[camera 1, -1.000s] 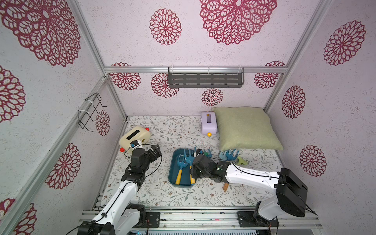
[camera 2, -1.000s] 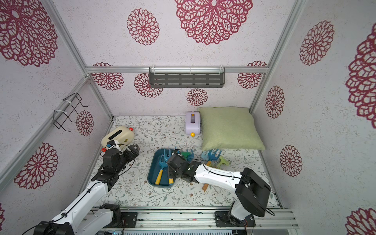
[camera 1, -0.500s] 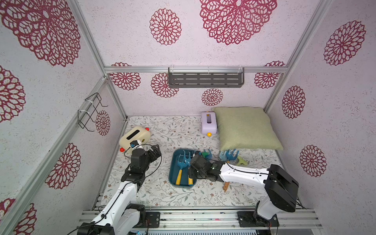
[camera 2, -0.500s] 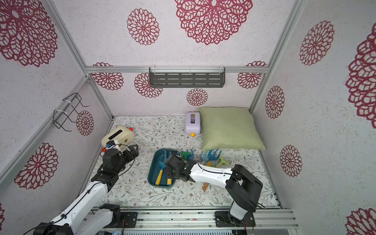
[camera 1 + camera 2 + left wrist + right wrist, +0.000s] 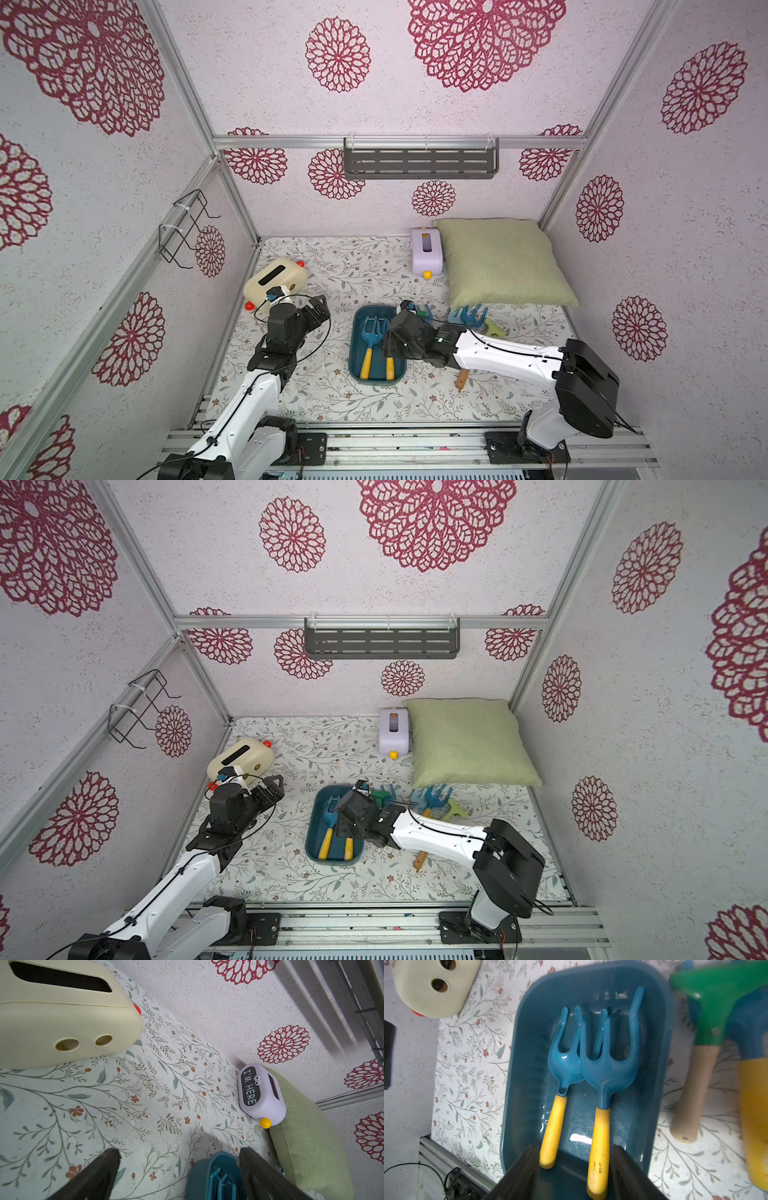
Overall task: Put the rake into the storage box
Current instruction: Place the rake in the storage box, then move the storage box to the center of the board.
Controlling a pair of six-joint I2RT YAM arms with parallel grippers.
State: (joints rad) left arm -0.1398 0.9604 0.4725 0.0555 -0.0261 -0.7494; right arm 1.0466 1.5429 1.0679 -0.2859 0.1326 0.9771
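Note:
The storage box [image 5: 353, 353] [image 5: 310, 837] is a shallow dark teal tray in the middle of the floral mat. Two blue rakes with yellow handles lie side by side in it, the left rake [image 5: 566, 1068] [image 5: 371, 331] and the right rake [image 5: 609, 1068] [image 5: 390, 368]. My right gripper [image 5: 576, 1149] [image 5: 389, 347] hangs over the right side of the tray, open, with both handles between its fingers. My left gripper [image 5: 178, 1151] [image 5: 320, 308] is open and holds nothing, left of the tray [image 5: 197, 1178].
A cream box [image 5: 274, 278] stands at the back left. A lilac box [image 5: 426, 253] and a green pillow [image 5: 498, 262] are at the back right. Right of the tray lie a green tool [image 5: 716, 1001], blue rakes [image 5: 467, 316] and a wooden handle [image 5: 461, 380].
My right gripper has shifted slightly toward the back and opened its jaws. The rake it held now lies in the tray beside the other one. The left arm has not moved.

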